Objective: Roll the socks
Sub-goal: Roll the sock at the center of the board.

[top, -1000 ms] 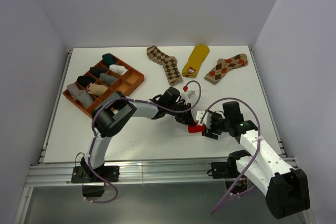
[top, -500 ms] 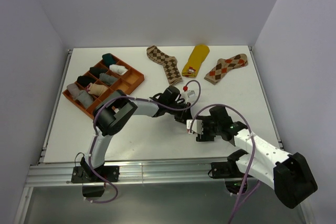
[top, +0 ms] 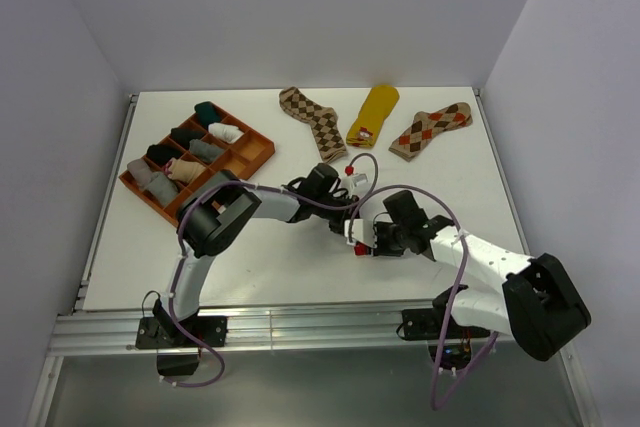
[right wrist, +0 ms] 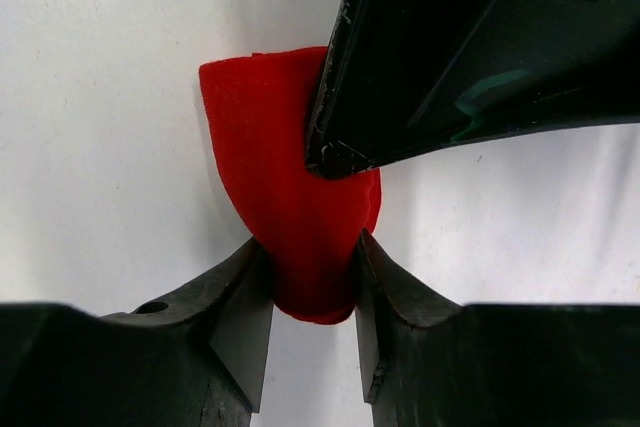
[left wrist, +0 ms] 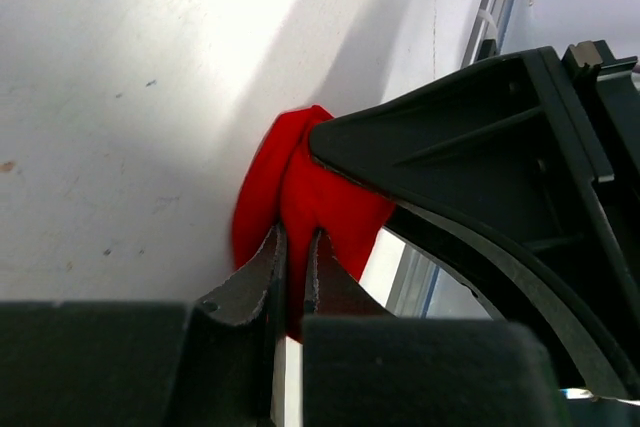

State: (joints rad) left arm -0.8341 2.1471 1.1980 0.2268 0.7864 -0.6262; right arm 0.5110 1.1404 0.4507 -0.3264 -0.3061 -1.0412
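A small red fabric sock [right wrist: 285,177], bunched into a thick fold, sits on the white table [top: 250,257] right of centre and towards the near edge. Both arms meet over it. The right gripper [right wrist: 312,277] clamps the lower end of the bundle, with one finger pressed against each side. The left gripper [left wrist: 295,257] has its jaws almost together and pinches a thin edge of the red fabric between them. Holding the sock from two sides like this seems meant to keep the roll from springing open while it is tightened or passed from one arm to the other.

Further back on the table, three socks lie flat and well apart from the grippers: one brown argyle sock [top: 315,122], a mustard yellow sock [top: 373,114] and a second brown argyle sock [top: 430,130] with orange diamonds. At the back left stands an orange compartment tray [top: 268,147], several of its cells holding rolled bundles [top: 205,150] in dark, grey and pale shades.

From above, the grippers cover the red sock almost completely. In each wrist view, the other arm's black finger blocks part of it. No white picture shows on the red fabric, and it is hard to tell how tightly the sock is rolled. The patterns on the bundles in the tray are too small to make out.
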